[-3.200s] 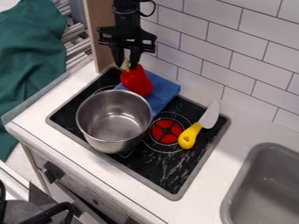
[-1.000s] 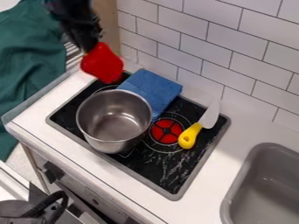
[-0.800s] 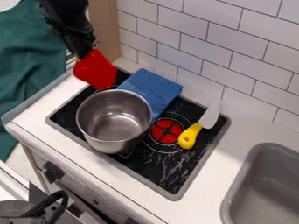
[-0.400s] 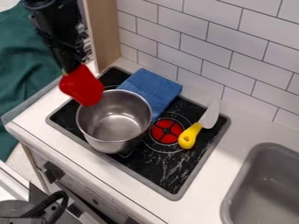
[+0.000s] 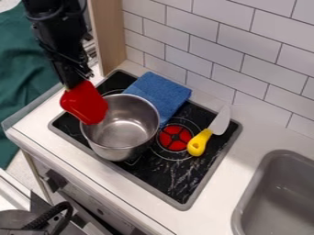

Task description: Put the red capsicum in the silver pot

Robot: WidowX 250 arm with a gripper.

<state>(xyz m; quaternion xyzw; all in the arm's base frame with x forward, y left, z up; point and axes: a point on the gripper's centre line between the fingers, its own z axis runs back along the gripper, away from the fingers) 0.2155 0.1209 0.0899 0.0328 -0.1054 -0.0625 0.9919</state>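
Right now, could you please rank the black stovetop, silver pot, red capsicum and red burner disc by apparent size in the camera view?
Largest to smallest:
Black stovetop
Silver pot
Red capsicum
Red burner disc

Wall [image 5: 245,50]: clad in white tiles, upper right
Panel [image 5: 109,34]: wooden, upright, upper left
Sink [image 5: 270,202]: grey, lower right

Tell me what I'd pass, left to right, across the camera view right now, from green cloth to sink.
Green cloth, red capsicum, silver pot, red disc on the stove, yellow-handled knife, grey sink.
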